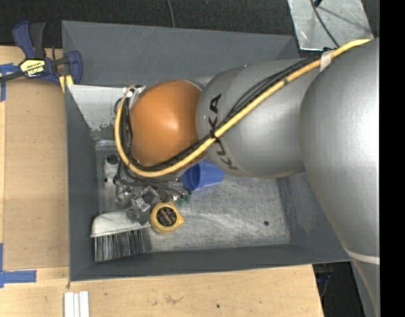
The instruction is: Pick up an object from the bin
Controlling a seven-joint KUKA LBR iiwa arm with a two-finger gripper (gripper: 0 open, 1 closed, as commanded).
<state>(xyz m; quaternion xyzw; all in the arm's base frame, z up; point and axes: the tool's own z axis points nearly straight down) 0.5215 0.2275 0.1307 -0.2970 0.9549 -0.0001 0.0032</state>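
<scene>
My gripper (136, 195) reaches down under the orange wrist cover into the left part of the bin, most of it hidden by that cover. Just to its lower right lies a round yellow tape measure (167, 218) with a dark centre, close against the gripper's metal parts. Below it, at the bin's front left, lies a brush (120, 236) with a white back and grey bristles. A blue plastic piece (203, 176) pokes out from beneath the arm to the gripper's right. I see nothing held.
A small pale bottle-like thing (110, 168) stands by the left wall, just left of the gripper. The big silver arm covers the bin's right and back. The bin floor to the right of the tape measure is bare grey metal.
</scene>
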